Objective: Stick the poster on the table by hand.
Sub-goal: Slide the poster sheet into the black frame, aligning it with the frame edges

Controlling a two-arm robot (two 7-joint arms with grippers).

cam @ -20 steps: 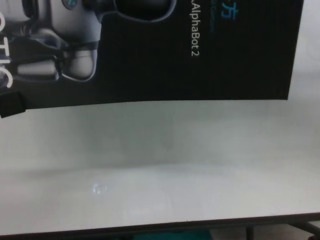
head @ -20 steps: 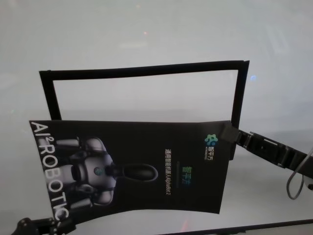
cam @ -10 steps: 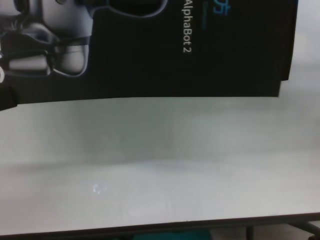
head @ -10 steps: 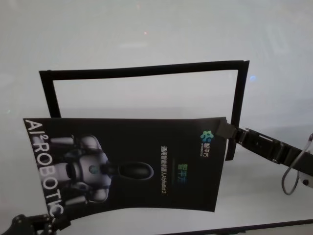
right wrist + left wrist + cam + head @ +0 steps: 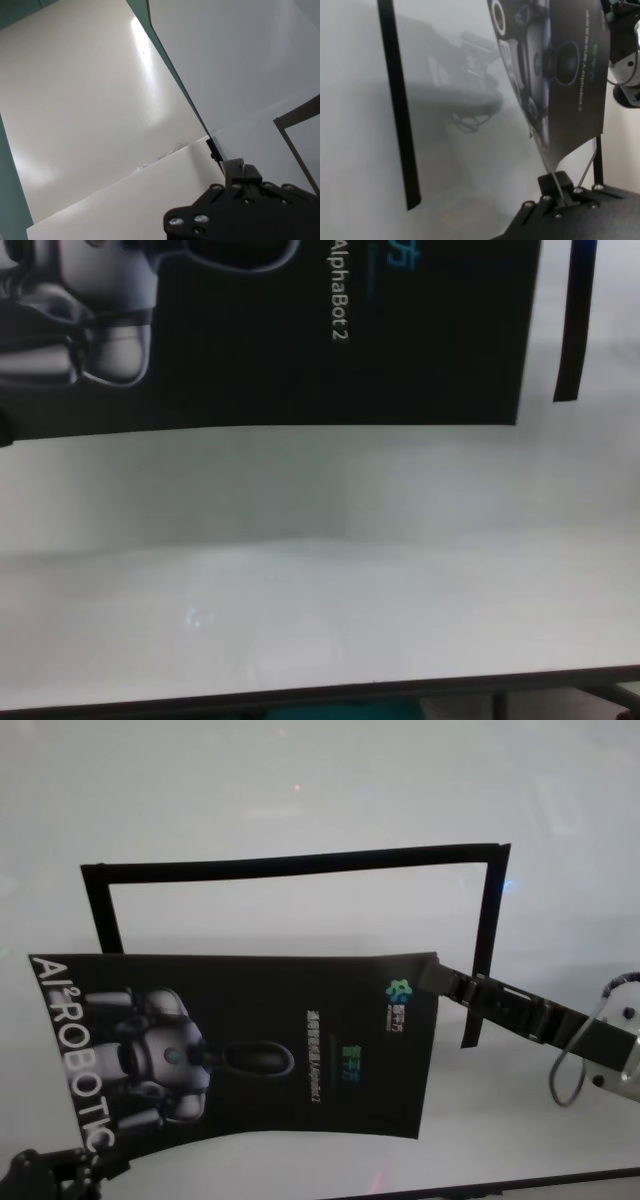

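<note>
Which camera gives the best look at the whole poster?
The head view: the poster shows whole, pinched by the left gripper and right gripper. Chest shows its lower part, left wrist a slanted face, right wrist its white back.

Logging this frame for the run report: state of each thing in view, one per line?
poster: held above the table, bowed, printed side up, not stuck down
left gripper: shut on the poster's near left corner
right gripper: shut on the poster's far right corner
black strip frame: flat on the table, three sides, partly covered by the poster
table: bare white under the poster
</note>
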